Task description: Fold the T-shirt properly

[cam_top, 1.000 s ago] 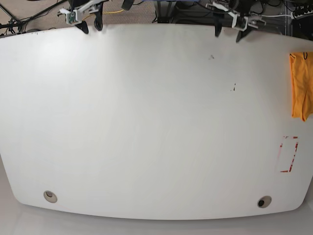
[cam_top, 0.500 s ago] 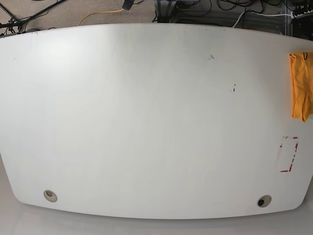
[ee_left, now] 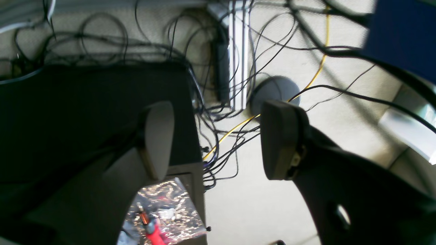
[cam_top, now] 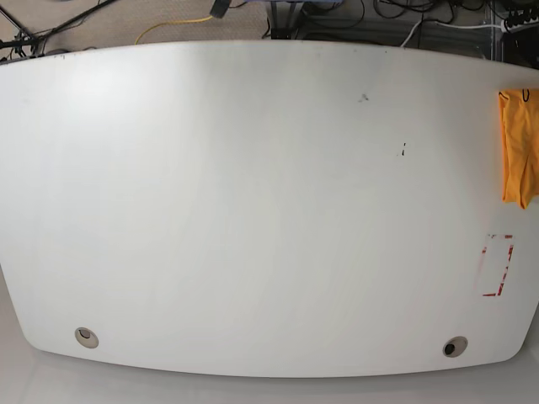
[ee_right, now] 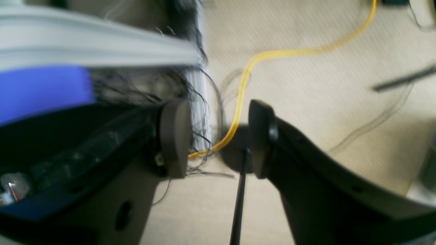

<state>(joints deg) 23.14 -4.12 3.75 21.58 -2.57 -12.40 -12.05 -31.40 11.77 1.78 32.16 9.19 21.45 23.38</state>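
Arms have gone from above the table (cam_top: 253,210); T-shirt (cam_top: 518,147) stays folded at its right edge. Left gripper (ee_left: 218,143) and right gripper (ee_right: 218,139) hang spread and empty over floor cables.

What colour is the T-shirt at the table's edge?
Orange-yellow. The T-shirt shows best in the base view, folded at the right edge of the white table.

White table (cam_top: 253,210) w/ red tape rectangle (cam_top: 497,266); beige floor (ee_right: 306,85), tangled black cables (ee_left: 218,143).

Matt orange cloth T-shirt (cam_top: 519,147), smooth table (cam_top: 253,210)
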